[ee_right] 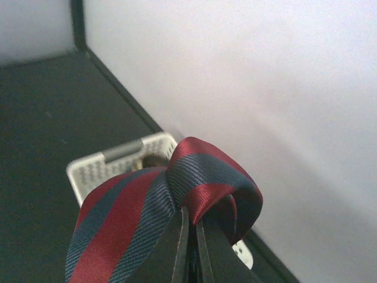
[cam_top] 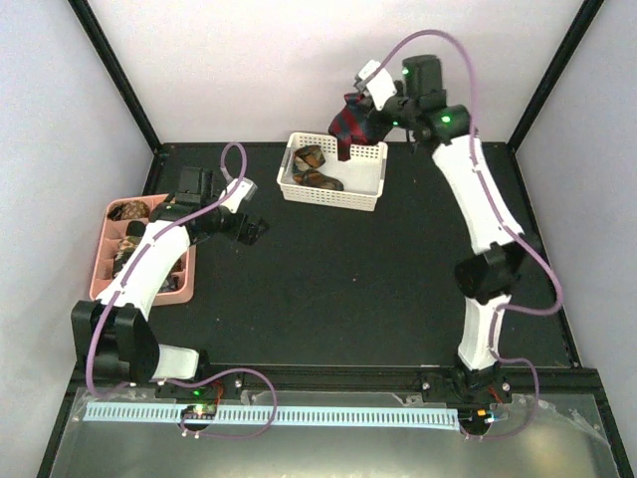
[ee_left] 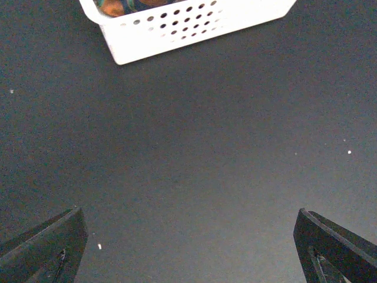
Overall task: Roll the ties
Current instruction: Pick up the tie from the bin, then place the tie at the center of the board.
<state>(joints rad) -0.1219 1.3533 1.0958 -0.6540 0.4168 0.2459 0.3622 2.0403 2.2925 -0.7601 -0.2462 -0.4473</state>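
A dark red-and-navy striped tie point(ee_right: 171, 203) hangs folded from my right gripper point(ee_right: 191, 227), which is shut on it. That gripper point(cam_top: 360, 112) holds the tie point(cam_top: 347, 123) in the air above the far right corner of the white basket point(cam_top: 370, 169). Two more ties, brown and orange patterned point(cam_top: 317, 169), lie coiled inside the basket. My left gripper point(ee_left: 188, 236) is open and holds nothing, low over bare black table, with the basket's near wall point(ee_left: 171, 29) ahead of it. From above, the left gripper point(cam_top: 254, 227) is left of and nearer than the basket.
A pink divided tray point(cam_top: 181, 284) with several coiled ties point(cam_top: 129, 211) sits at the table's left edge, partly under my left arm. White walls and black frame posts close in the back corners. Purple cables loop over both arms.
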